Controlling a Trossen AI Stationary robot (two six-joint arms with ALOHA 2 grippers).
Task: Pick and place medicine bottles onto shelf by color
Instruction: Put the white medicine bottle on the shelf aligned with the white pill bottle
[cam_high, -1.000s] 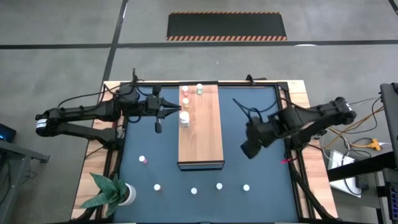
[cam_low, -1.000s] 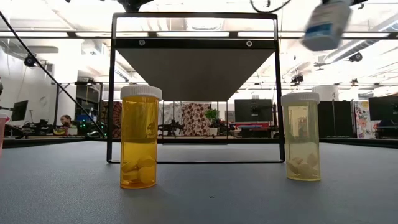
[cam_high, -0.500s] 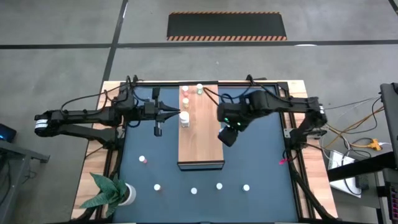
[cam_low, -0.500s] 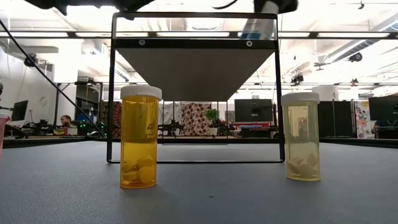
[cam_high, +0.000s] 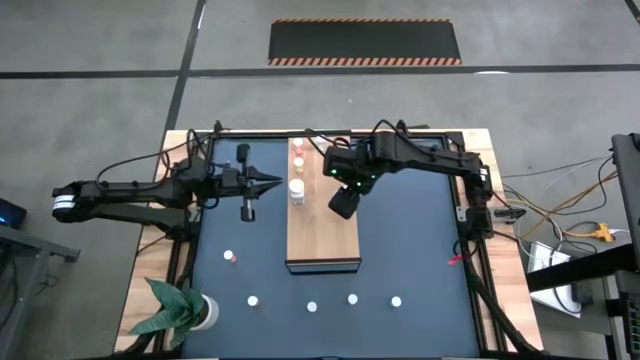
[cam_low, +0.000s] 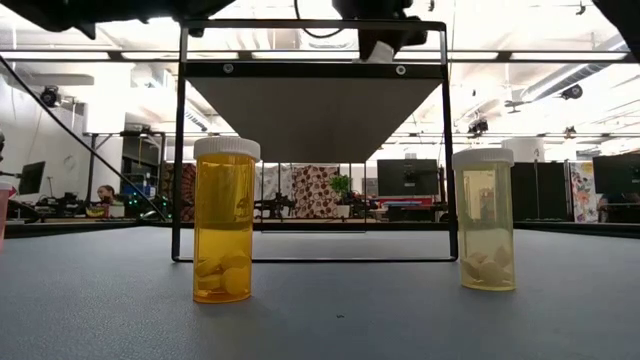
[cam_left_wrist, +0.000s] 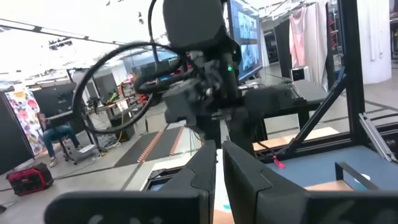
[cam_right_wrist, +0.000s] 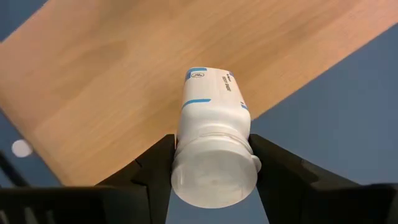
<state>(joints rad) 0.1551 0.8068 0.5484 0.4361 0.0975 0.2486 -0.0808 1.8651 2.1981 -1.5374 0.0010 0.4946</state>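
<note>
Near edge of the dark mat (cam_high: 420, 250): loose medicine bottles stand in a row, white caps at about 6 o'clock in the high view (cam_high: 311, 307), one pink-bodied bottle (cam_high: 231, 257) toward 8 o'clock. The low view shows an amber bottle (cam_low: 224, 220) and a pale yellow one (cam_low: 484, 220), both upright, white-capped, pills inside. Potted plant (cam_high: 180, 308) at the 7 o'clock corner.

Mid-table: the shelf (cam_high: 322, 225) runs lengthwise from 6 toward 12 o'clock. Near half bare.

Right gripper (cam_right_wrist: 211, 163) hovers over the shelf's right edge, just past mid-length. Fingers clamped on a white bottle (cam_right_wrist: 211, 134) with blue label stripes, gripped near its cap. Bottle's long axis points away from the wrist, base toward the wood below; base not yet touching the board. Judgement: bottle tilted, needs righting before release.

Farther along the shelf: a white-capped bottle (cam_high: 296, 188) at the left edge, and a cluster at the far end (cam_high: 300, 148), including pink and green bodies under white caps.

Left gripper (cam_high: 272, 182) just off the shelf's left edge, at 9 o'clock from that white-capped bottle, fingers together, holding nothing.

Key relation: free board lies directly under and toward 9 o'clock of the held bottle; white-capped neighbour lies that way. Right arm is the one placed to set down. Risk: tipping on release.
</note>
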